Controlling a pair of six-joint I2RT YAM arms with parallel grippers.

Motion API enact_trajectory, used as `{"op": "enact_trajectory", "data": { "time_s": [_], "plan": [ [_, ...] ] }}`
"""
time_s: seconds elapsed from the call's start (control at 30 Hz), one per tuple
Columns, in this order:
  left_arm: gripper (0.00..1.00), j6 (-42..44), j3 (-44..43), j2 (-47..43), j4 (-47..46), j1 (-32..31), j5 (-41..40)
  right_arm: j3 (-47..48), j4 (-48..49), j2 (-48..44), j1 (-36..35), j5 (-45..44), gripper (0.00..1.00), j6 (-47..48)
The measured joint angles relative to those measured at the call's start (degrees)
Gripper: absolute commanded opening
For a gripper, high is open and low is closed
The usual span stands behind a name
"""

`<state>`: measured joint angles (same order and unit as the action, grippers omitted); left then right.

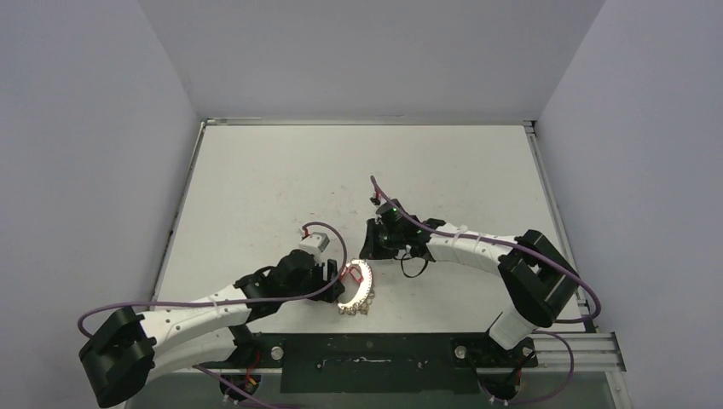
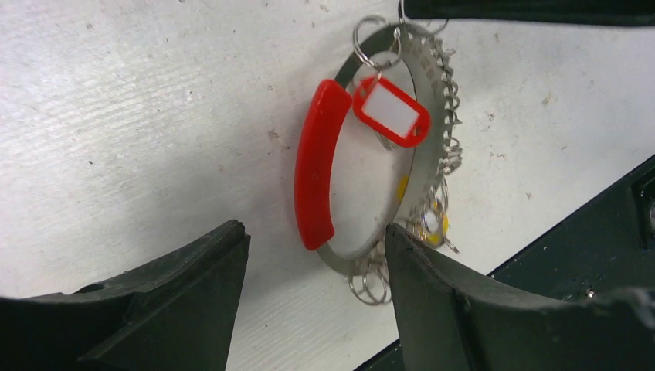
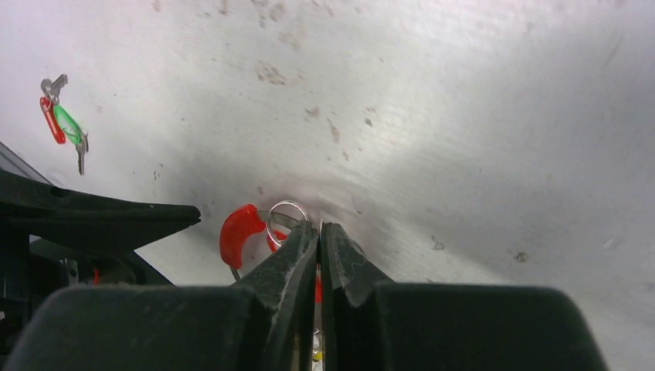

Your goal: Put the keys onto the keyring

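Tilted up off the bench, find keyring straddled by released left gripper, red arc pointing away between fingers; right gripper clenched at keyring's far rim. Loose keys well apart from keyring.

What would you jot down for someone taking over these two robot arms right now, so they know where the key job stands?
Left gripper: open, fingers either side of the keyring, not gripping it.
Right gripper: shut, tips at a small ring on the keyring; what it pinches is unclear.
Done: a red tag and a row of little loops already hang on the keyring.
Left: loose keys with red and green tags lie apart on the table, not yet threaded on.
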<state>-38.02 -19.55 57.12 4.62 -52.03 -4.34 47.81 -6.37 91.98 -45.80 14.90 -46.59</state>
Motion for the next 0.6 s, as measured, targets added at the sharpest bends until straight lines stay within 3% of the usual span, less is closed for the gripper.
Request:
{"op": "enact_trajectory", "data": {
  "time_s": [0.23,0.6],
  "plan": [
    [0.61,5.4,-0.9,-10.9,4.0,0.0,-3.1,11.5,-9.0,-0.1,-0.2,0.5,0.00,19.6],
    [0.47,16.9,3.0,-32.9,0.3,0.0,-3.8,13.0,-15.6,-5.5,-9.8,9.4,0.00,46.6]
  ]
}}
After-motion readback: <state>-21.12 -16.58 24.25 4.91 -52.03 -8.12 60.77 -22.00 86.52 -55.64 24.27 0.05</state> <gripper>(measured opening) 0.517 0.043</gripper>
